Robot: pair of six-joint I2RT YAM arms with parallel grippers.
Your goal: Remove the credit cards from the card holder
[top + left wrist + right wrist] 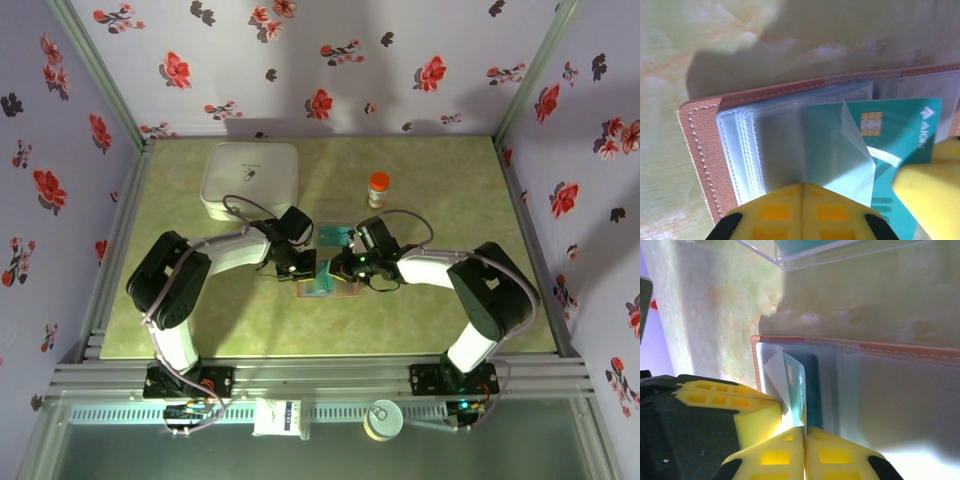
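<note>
Overhead, we note both arms folded inward over the tan leather bifold card holder (pixel 330 288) at mid-table.

Left wrist: the left gripper (pixel 801 189) is closed against the clear sleeves (pixel 755 150), and the teal chip card (pixel 900 130) is half out.

Right wrist: the right gripper (pixel 804 431) is closing on that card's edge.

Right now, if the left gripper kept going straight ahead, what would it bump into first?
Probably the clear pockets of the wallet: the left gripper seems almost against them, though depth is unclear.
</note>
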